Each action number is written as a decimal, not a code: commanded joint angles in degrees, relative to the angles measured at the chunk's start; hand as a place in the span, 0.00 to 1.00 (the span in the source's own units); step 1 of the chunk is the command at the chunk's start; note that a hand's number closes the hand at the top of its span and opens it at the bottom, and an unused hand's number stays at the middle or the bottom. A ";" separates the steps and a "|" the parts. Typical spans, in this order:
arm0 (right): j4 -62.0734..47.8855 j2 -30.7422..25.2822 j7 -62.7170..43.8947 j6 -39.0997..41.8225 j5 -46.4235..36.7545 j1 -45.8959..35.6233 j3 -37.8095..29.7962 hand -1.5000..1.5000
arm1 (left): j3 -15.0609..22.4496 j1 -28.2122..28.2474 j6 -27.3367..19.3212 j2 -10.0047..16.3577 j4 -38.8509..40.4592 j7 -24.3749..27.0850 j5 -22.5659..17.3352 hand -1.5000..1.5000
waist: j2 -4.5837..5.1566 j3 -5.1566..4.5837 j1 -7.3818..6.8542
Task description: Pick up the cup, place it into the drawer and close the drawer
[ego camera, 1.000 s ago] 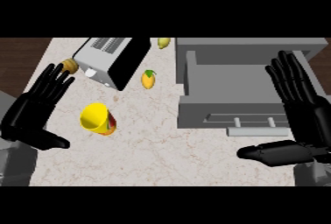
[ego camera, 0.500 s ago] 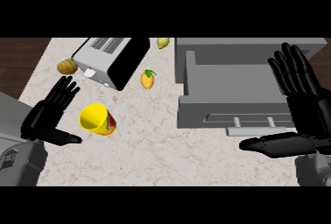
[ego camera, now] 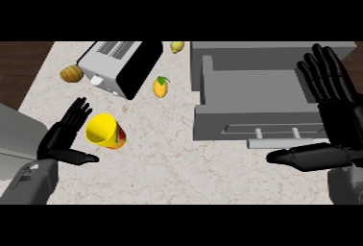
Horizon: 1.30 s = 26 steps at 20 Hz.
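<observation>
Cup (ego camera: 102, 130): yellow, upright, stood on the counter (ego camera: 184, 163) left of centre, well apart from the drawer (ego camera: 241, 117); not yet held.
Left hand (ego camera: 64, 139): fingers straight and spread, thumb out, just left of the cup, apparently placed to close round it.
Right hand (ego camera: 340, 120): open, fingers up, rested at the right edge.
Drawer: stood open, likely ready to receive the cup.
Toaster (ego camera: 120, 67), mango (ego camera: 162, 87): on the far side.

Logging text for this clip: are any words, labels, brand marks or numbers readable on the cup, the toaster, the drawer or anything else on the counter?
None: no readable text anywhere in the head view.
The cup, the toaster and the drawer carry no letters or numbers; the cup's side shows only coloured patches.
</observation>
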State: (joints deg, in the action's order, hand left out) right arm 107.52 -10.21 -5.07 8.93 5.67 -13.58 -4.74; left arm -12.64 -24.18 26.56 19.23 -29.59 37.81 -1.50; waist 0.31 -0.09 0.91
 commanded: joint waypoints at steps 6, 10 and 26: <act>1.06 0.33 -1.21 0.32 0.89 -0.87 0.04 0.00 | 0.60 -2.95 -0.73 1.39 16.10 16.01 5.37 0.00 | 0.43 -0.16 0.96; 0.61 -1.08 -4.08 0.06 2.80 -3.65 -2.34 0.00 | -0.36 -5.66 -0.77 1.23 17.46 15.91 4.59 0.00 | 0.62 -0.24 1.46; -0.48 -0.82 -2.65 1.36 1.21 -3.08 -0.27 0.00 | 0.48 -8.46 -2.34 -3.71 20.65 19.11 6.29 0.00 | 0.70 -0.22 1.58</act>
State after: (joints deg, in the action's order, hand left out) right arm 106.96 -10.96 -7.57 9.92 7.28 -17.17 -5.58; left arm -12.20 -31.91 19.63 16.39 -9.98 52.76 4.60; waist 1.02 -0.33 2.40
